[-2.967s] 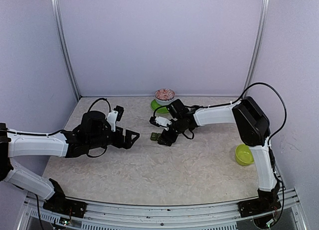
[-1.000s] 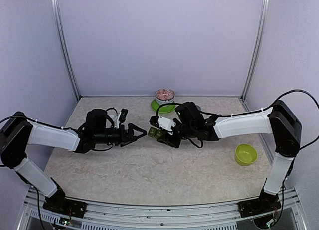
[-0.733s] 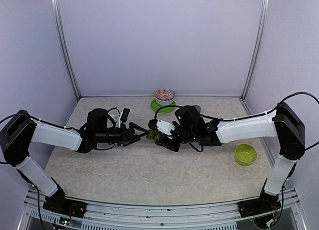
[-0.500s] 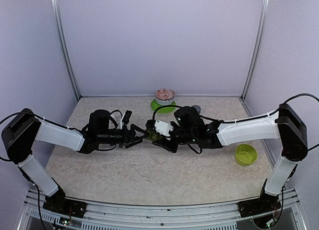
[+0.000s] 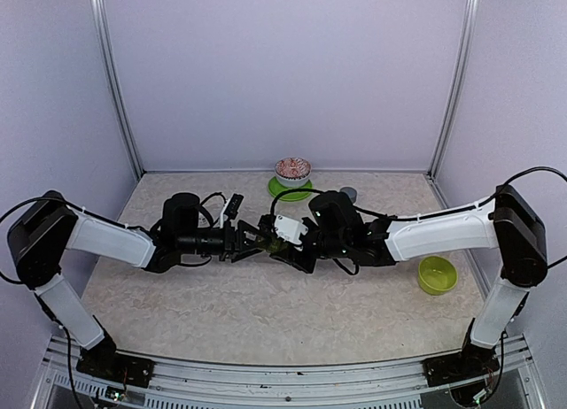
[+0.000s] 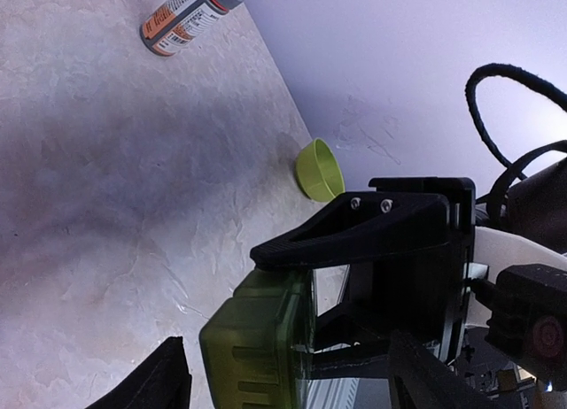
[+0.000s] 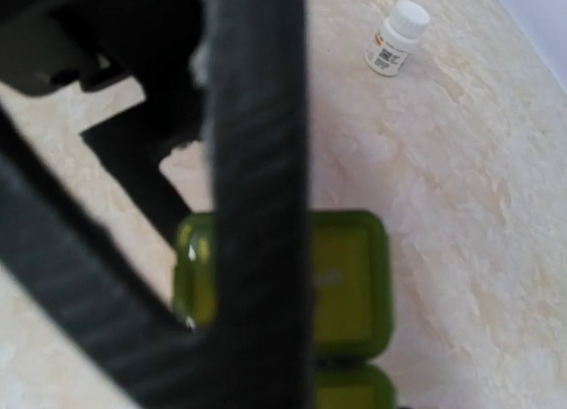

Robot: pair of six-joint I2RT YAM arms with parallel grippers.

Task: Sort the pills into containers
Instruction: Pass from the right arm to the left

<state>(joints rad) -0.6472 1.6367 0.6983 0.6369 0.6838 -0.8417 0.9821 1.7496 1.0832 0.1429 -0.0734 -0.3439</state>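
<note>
Meeting at the middle of the top view, the left gripper [image 5: 252,242] and the right gripper [image 5: 276,241] face each other tip to tip over the marbled table [image 5: 266,312]. The right gripper is clenched on the dark green container strip [image 6: 259,345]: in the left wrist view one black finger [image 6: 354,236] lies along the strip's upper side and the end compartment juts out toward the camera. The left gripper is released, its two fingertips spread wide at the lower corners of that view with the strip's end between them, not touching either. In the right wrist view a closed lid fills the lower centre.

A white pill bottle [image 7: 396,37] sits at that frame's upper right. An orange-labelled bottle [image 6: 190,8] lies at the left wrist frame's top, and a lime-green bowl [image 5: 435,274] rests at the top view's right.
</note>
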